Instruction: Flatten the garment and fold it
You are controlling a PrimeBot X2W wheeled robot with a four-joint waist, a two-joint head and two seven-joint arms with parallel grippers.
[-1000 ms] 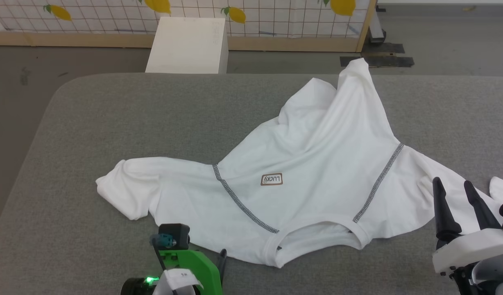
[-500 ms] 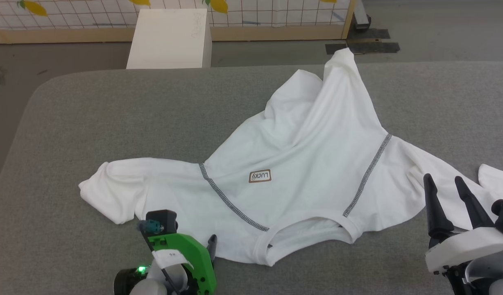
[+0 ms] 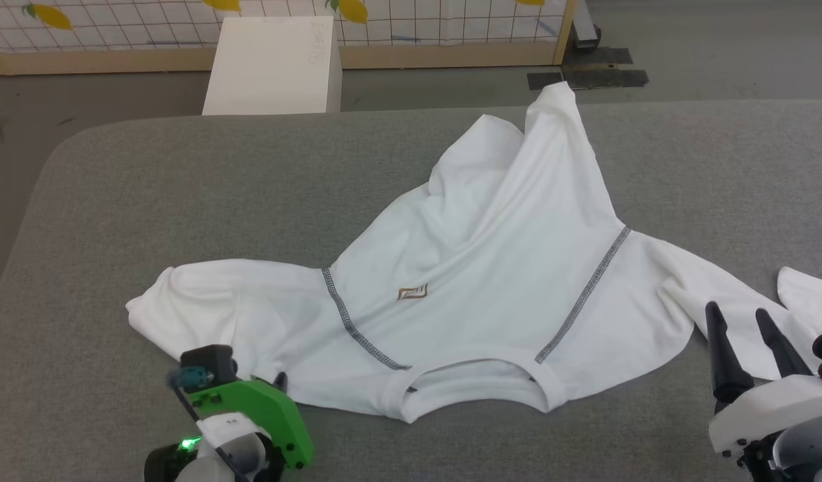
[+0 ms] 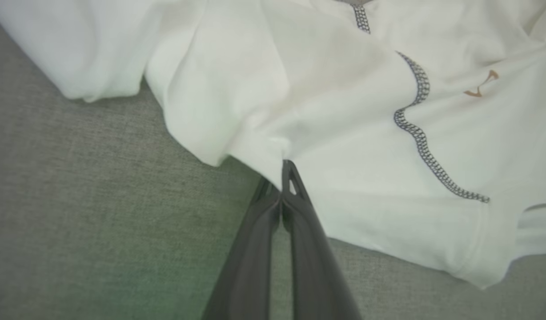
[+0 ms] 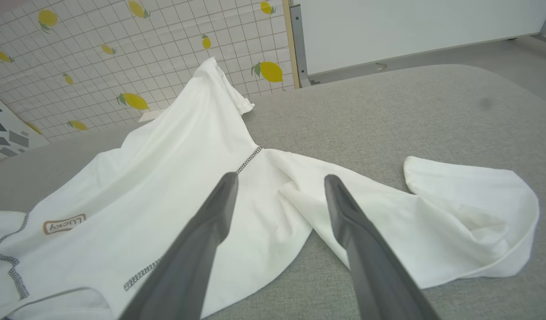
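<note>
**One Shirt, Two Grippers on a Grey Table**

A single white garment [image 3: 491, 268] lies rumpled across the grey padded table [image 3: 183, 181], its round neck nearest the robot. Two grey stitched shoulder seams and one brown-bordered chest patch [image 3: 412, 292] are showing. The left gripper [image 4: 285, 166] is closed, pinching the cloth's near edge by one sleeve. The right gripper [image 3: 737, 310] stands with its fingers parted over the other sleeve. One white box [image 3: 270, 67] sits beyond the table.

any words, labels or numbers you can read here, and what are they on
"LUCKY": brown-bordered chest patch on the garment, legible in the right wrist view; creased and unreadable in the head and left wrist views.
Faint marks on the white box: too faint to read.
Small white tag on the green wrist mount: too small to read.
</note>
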